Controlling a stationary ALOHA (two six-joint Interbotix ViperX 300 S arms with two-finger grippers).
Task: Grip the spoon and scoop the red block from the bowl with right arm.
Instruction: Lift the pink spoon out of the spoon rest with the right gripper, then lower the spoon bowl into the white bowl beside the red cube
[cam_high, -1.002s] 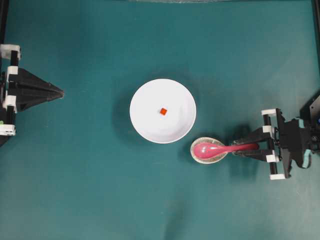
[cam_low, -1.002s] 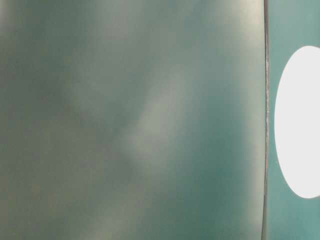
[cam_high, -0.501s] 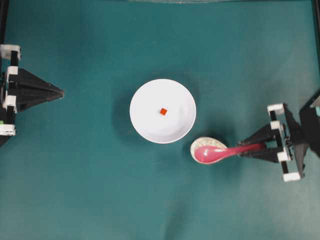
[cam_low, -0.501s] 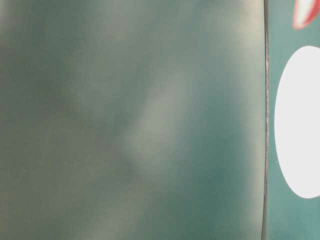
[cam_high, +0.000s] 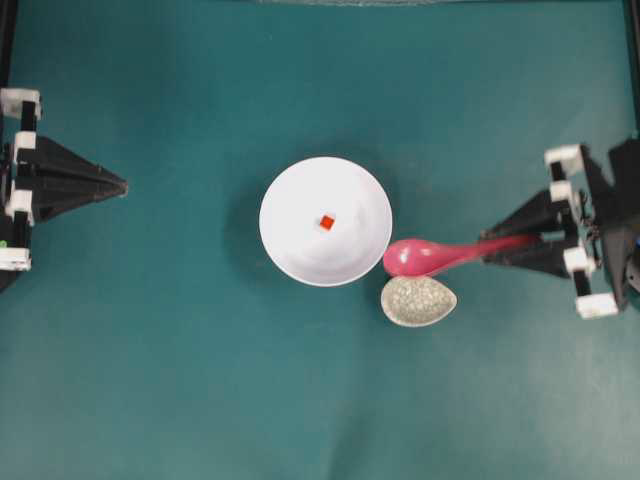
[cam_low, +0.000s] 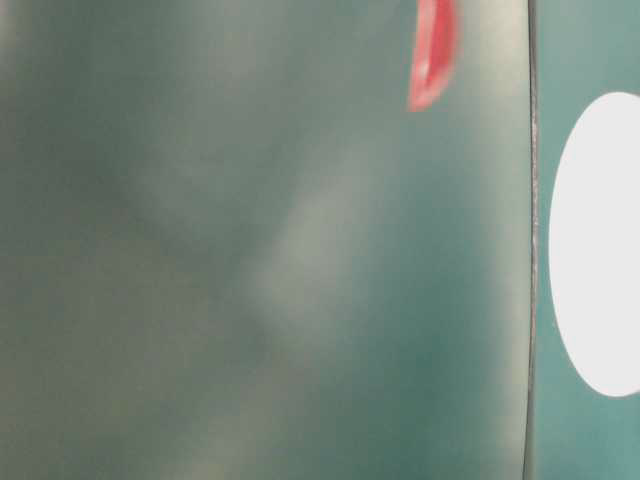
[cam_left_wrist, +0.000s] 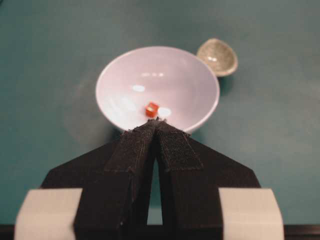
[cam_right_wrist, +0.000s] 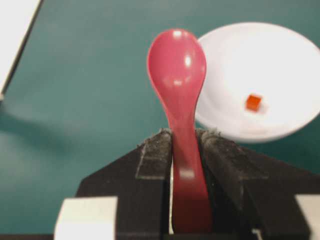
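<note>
The pink spoon (cam_high: 440, 256) hangs above the table just right of the white bowl (cam_high: 290, 250), its handle clamped in my right gripper (cam_high: 500, 248). In the right wrist view both pads press on the spoon (cam_right_wrist: 177, 75) handle, and the scoop points ahead beside the bowl (cam_right_wrist: 235, 55). The tiny red block (cam_high: 326, 222) lies near the bowl's middle, also seen as red block (cam_right_wrist: 253, 102) and red block (cam_left_wrist: 151, 109). My left gripper (cam_high: 122, 185) rests shut and empty at the left edge, its tips meeting in front of the bowl (cam_left_wrist: 200, 80). A pink blur of the spoon (cam_low: 433, 50) shows in the table-level view.
The small speckled beige dish (cam_high: 418, 301) sits on the teal mat just below the spoon's scoop, touching distance from the bowl's lower right rim; it also appears as the dish (cam_left_wrist: 217, 56). The table-level view is mostly a blurred teal surface.
My right gripper has lifted the spoon out of the speckled dish and carried it up and slightly back; the scoop now hovers beside the bowl's rim. The left arm has not moved.
</note>
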